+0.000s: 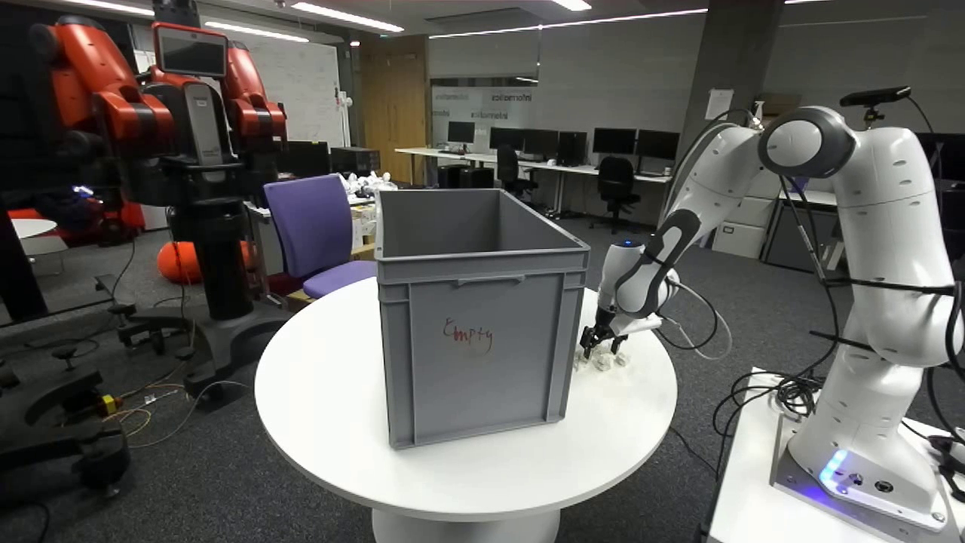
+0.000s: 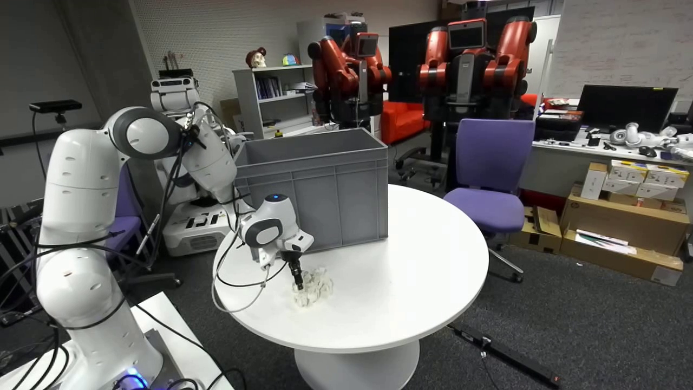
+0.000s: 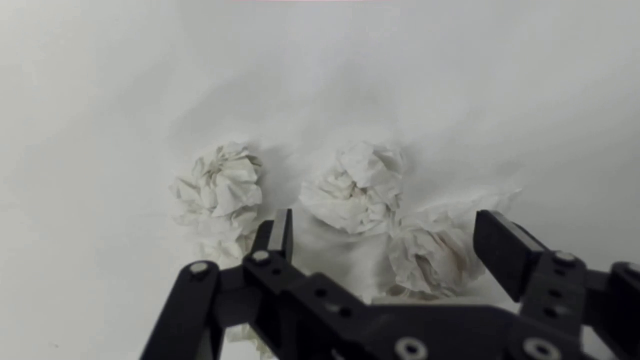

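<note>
I have a cluster of crumpled white paper balls point(image 2: 316, 287) on the desk point(image 2: 411, 271), directly under my tool point(image 3: 384, 215). The tool's fingers point(image 3: 505, 255) stand wide apart and hold nothing. In the wrist view, a right-hand ball point(image 3: 432, 255) sits in the gap, close by the right finger point(image 3: 500, 245); I can't tell whether they touch. A middle ball point(image 3: 355, 190) lies just left of it and a little farther out, while a left-hand ball point(image 3: 220, 185) is outside the left finger point(image 3: 280, 235). More paper point(image 3: 222, 252) is partly hidden behind the tool.

As I read it, this is the line-up for a grasp, with the closing not yet done. The next move, I judge, calls for settling on one ball, centring the gap over it and bringing the fingers in slowly; the right-hand and middle balls sit so close together that I could easily pinch both or nudge one away. Crumpled paper should squash under light pressure, I think, so a gentle squeeze ought to do.

In an exterior view, a grey plastic crate point(image 1: 482, 392) with "Empty" written in red stands on the desk, left of the balls and nearer to that camera. My white arm point(image 1: 897, 241) bends in from the right, and a purple chair point(image 1: 309, 226) stands past the desk's far left edge.
</note>
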Controlling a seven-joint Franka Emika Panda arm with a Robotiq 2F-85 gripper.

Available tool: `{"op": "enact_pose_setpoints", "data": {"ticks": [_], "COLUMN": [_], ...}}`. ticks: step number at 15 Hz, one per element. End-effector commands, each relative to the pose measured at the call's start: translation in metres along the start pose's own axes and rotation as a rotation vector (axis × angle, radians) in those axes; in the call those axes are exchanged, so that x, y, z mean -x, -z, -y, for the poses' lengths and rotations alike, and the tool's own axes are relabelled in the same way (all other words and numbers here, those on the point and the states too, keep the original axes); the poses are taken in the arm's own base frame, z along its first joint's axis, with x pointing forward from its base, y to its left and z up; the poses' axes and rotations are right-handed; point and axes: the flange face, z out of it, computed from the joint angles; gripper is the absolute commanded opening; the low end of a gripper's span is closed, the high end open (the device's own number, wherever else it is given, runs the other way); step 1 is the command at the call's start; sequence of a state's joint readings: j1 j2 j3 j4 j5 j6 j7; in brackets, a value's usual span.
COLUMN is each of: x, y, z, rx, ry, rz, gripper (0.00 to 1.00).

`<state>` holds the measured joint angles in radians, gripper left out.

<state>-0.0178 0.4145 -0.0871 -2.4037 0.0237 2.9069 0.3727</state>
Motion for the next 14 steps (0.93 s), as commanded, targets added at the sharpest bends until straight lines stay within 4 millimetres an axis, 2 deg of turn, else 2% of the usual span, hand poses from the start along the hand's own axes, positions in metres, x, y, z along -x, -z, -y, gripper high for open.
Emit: {"op": "enact_pose_setpoints", "data": {"ticks": [1,3,5,10,13,14], "x": [-0.008,-0.010,-0.011,-0.013,-0.015,-0.017], "y": [-0.002,-0.005,-0.007,-0.010,0.000,0.006], "z": [-0.001,-0.001,-0.001,0.000,-0.003,-0.006], "rx": [0.010,0.015,0.017,0.022,0.022,0.017], "ry": [0.022,0.021,0.020,0.023,0.016,0.008], "rz": [-0.005,-0.003,-0.002,0.004,-0.003,-0.012], "gripper": [0.94,0.69,0.61,0.23,0.01,0.00]}}
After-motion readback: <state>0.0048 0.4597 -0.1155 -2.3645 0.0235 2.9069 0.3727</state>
